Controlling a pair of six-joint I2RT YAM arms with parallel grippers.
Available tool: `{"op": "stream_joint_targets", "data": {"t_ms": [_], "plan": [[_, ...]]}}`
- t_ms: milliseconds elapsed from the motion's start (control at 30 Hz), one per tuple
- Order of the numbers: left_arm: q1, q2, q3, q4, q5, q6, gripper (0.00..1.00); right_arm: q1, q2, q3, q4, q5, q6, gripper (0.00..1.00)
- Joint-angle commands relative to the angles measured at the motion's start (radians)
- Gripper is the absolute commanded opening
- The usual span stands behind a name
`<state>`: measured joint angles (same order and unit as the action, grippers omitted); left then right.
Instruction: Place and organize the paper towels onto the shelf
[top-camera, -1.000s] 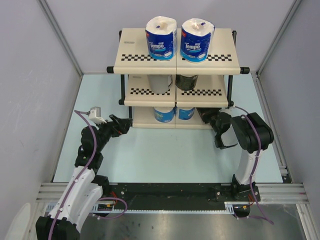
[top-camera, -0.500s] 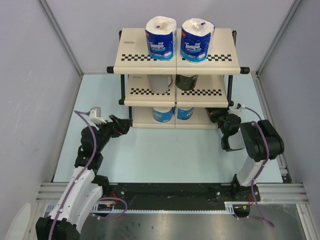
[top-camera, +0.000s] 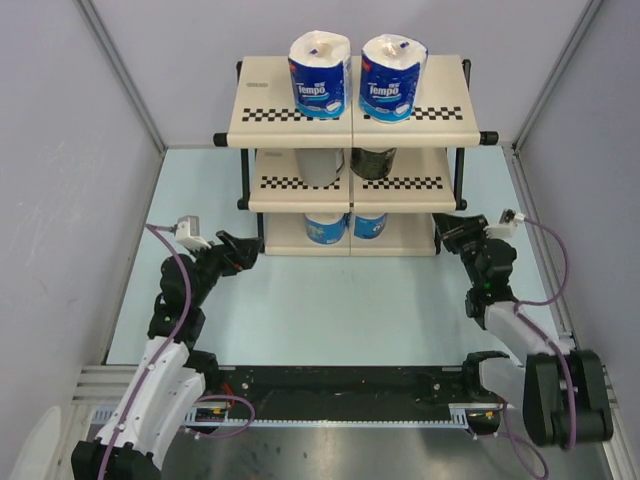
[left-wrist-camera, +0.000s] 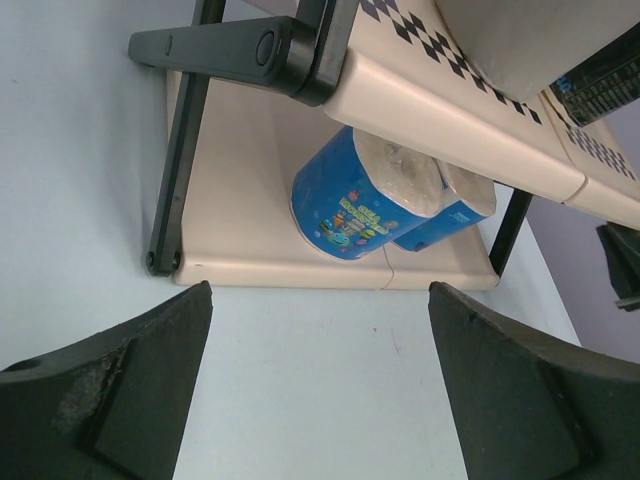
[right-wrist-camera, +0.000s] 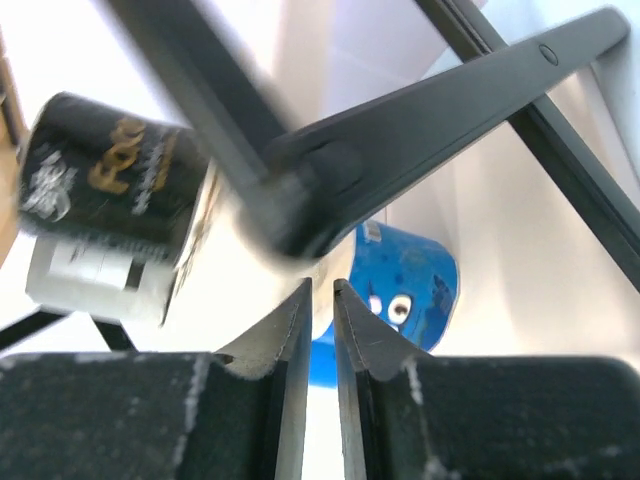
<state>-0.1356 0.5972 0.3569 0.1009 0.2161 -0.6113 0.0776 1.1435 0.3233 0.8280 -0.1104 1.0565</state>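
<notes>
Since a second ago the right arm has swung out from the shelf's (top-camera: 290, 115) bottom tier. The right gripper (top-camera: 447, 230) now sits by the shelf's right front leg, its jaws nearly together with a thin slit between them, holding nothing. Left of the shelf's front, the left gripper (top-camera: 248, 252) gapes wide and empty. Two blue "Tempo" rolls (top-camera: 320, 75) stand on the shelf's top tier. A grey roll (top-camera: 320, 165) and a dark-wrapped roll (top-camera: 373, 162), its gold lettering blurred, share the middle tier. Two blue-wrapped rolls (top-camera: 326, 228) sit on the bottom tier.
</notes>
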Motion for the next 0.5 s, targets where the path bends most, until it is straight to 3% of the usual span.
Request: {"op": "stream_joint_targets", "data": {"t_ms": [0, 167, 267, 467], "plan": [[-0.006, -0.026, 0.022, -0.013, -0.008, -0.011, 0.93, -0.015, -0.209, -0.012, -0.289, 0.023, -0.118, 0.20], [-0.006, -0.054, 0.057, -0.038, 0.009, -0.010, 0.89, -0.018, -0.494, -0.023, -0.539, 0.040, -0.156, 0.20], [-0.007, -0.066, 0.097, -0.035, 0.020, -0.019, 0.83, -0.015, -0.606, -0.012, -0.602, 0.044, -0.165, 0.20], [-0.010, -0.025, 0.175, 0.113, 0.052, -0.094, 0.65, 0.022, -0.599, 0.097, -0.609, 0.023, -0.156, 0.19]]}}
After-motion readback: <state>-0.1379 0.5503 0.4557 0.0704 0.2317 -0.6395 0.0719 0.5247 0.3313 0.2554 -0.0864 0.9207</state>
